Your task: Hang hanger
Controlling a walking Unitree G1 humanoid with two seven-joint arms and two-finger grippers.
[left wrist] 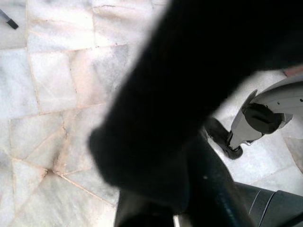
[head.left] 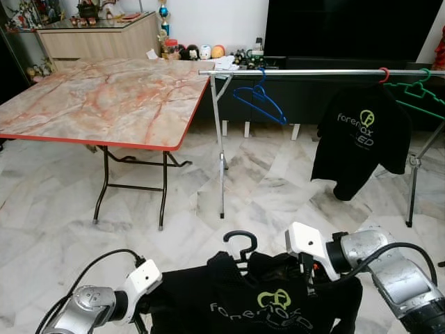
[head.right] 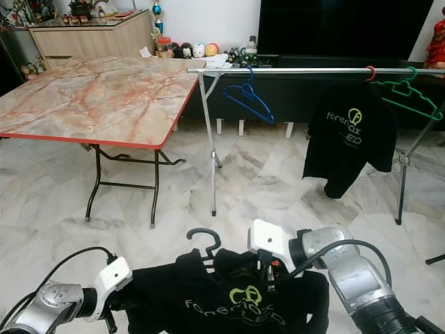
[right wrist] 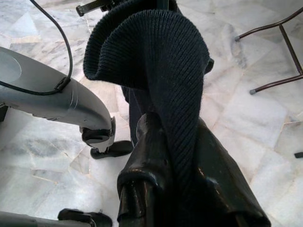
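Both arms are raised low in front of me, well short of the clothes rail (head.left: 313, 72). The right gripper (head.left: 308, 276) comes in from the right, wrist bent inward, its fingers clamped on the black shirt (head.left: 264, 299) near the collar; in the right wrist view the ribbed knit (right wrist: 165, 71) is pinched between the pads. The left gripper (head.left: 139, 321) reaches in from the left at the shirt's sleeve edge; in the left wrist view black cloth (left wrist: 189, 94) covers the fingers, so I cannot tell whether they are apart or closed.

The shirt is on a black hanger (head.left: 241, 243), whose hook stands up between the two grippers, below the rail and apart from it.

On the rail: a bare blue hanger (head.left: 259, 101), a second black shirt (head.left: 358, 142) on a red hook, and a green hanger (head.left: 417, 94) at the far right end. A marble-topped folding table (head.left: 97, 101) stands left of the rail. The floor (head.left: 264, 181) is pale marble tile.
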